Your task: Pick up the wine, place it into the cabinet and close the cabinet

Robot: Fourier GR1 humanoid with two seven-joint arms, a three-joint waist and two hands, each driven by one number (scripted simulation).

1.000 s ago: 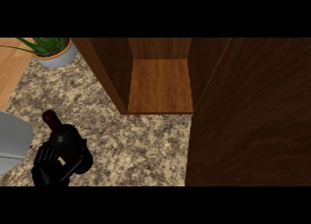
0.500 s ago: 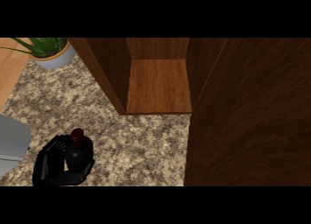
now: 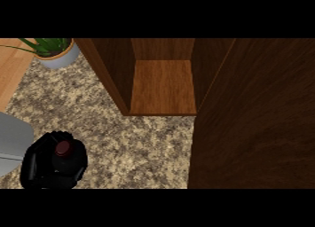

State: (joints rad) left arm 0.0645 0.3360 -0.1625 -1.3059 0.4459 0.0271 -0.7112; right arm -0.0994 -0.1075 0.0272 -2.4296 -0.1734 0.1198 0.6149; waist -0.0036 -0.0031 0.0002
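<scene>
The wine bottle (image 3: 63, 149) shows at the lower left, seen from almost straight above as a dark red cap on a black body. My left hand (image 3: 45, 170) is curled round it and hides most of the bottle; a separate grey object stands at the left edge. The open wooden cabinet (image 3: 163, 86) stands at the top middle with a bare shelf floor inside. Its open door (image 3: 264, 119) fills the right side as a dark wood panel. My right hand does not show.
A potted plant (image 3: 55, 51) in a pale pot stands at the top left on the speckled stone counter (image 3: 140, 146). A light wooden surface (image 3: 5, 71) lies along the far left edge.
The bottle's neck pointed up and left before; now it points at the camera, cap up. The left hand with the bottle has shifted a little left and down.
</scene>
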